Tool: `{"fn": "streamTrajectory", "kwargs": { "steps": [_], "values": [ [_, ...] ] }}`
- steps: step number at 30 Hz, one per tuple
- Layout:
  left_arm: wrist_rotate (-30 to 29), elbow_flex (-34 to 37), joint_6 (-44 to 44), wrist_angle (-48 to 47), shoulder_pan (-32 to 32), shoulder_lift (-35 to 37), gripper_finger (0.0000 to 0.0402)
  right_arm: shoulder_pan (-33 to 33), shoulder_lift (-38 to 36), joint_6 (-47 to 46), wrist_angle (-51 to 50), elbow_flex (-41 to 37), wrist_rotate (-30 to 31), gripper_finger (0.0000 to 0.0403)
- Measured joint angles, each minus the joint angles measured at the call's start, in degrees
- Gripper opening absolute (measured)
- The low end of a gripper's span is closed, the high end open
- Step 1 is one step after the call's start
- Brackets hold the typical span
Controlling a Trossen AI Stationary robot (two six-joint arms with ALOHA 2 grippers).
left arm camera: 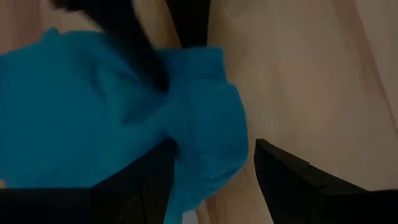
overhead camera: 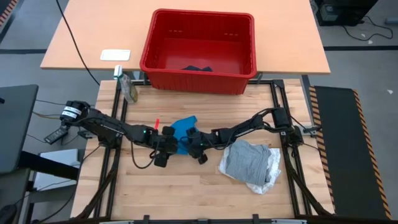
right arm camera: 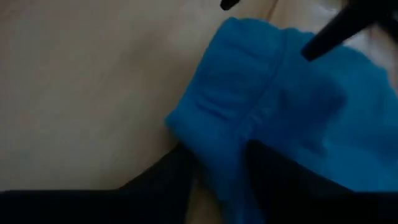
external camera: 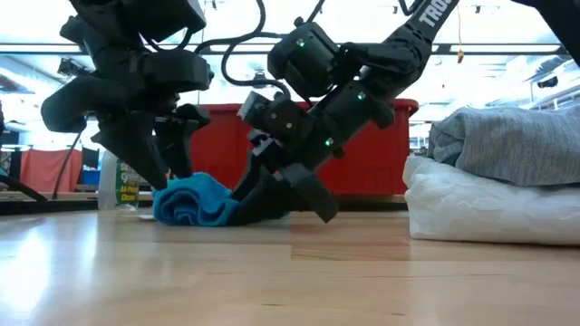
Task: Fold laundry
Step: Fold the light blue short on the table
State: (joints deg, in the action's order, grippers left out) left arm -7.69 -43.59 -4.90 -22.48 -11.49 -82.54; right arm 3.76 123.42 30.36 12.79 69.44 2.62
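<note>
- The left gripper [overhead camera: 163, 151] is low on the wooden table [overhead camera: 186, 193] with its fingers apart, and an edge of the bright blue garment [overhead camera: 183, 132] lies between them; the left wrist view shows cloth bunched between the two dark fingers [left arm camera: 292, 177], so it reads as straddling a corner, probably to pin or lift it for a fold. Whether the fingers actually press the cloth I cannot tell.
- The right gripper [overhead camera: 198, 149] faces it just across the same garment, angled down onto the table in the low view. Its wrist view shows a hemmed blue edge [right arm camera: 249, 118] running down between its fingers; the fingers look spread around that edge, though a firm pinch is not visible. The two grippers are close together, with the cloth bunched between them rather than held taut.
- The blue garment sits rumpled directly between the two grippers, touching both, not yet flat or squared.
- Just beyond the right gripper, away from the left one, a grey garment [overhead camera: 247, 158] lies on a white one [overhead camera: 268, 177], stacked as a finished pile, kept apart from the working spot.
- Farther off, past both grippers, the red basket [overhead camera: 199, 50] holds a dark garment [overhead camera: 198, 68], apparently waiting its turn.
- A small bottle [overhead camera: 129, 88] stands near the basket's corner, beyond the left arm.
</note>
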Motion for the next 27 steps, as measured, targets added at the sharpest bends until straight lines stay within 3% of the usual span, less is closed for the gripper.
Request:
{"fn": "streamTrajectory", "kwargs": {
  "steps": [4, 6, 10, 15, 23, 27],
  "values": [
    [-0.15, 0.0, 4.01, -1.46, 0.0, 0.74, 0.022, -0.34, -0.73, -11.61, -2.76, 0.04, -0.99, 0.0045],
    [-0.16, -0.02, 5.5, -2.55, 0.0, 1.51, 0.022, -1.02, -1.99, -18.51, -4.92, 0.0, -2.59, 0.0018],
    [-0.17, -0.29, 8.49, -7.38, 0.0, 4.56, 0.022, -2.83, -6.8, -32.77, -7.65, -0.23, -4.33, 0.0015],
    [-1.97, -2.43, 10.9, -12.88, -0.16, 9.65, 0.022, -6.34, -16.08, -41.88, -7.46, -0.12, -13.52, 0.0013],
    [-23.63, -8.25, 13.14, -14.51, -0.06, 17.3, 0.022, -13.24, -28.52, -50.37, -13.63, -0.06, -23.89, 0.0013],
    [-25.61, -9.03, 13.14, -8.99, 0.76, 19.46, 0.022, -14.9, -32.08, -52.49, -14.92, -0.12, -26.33, 0.0013]
  ]
}}
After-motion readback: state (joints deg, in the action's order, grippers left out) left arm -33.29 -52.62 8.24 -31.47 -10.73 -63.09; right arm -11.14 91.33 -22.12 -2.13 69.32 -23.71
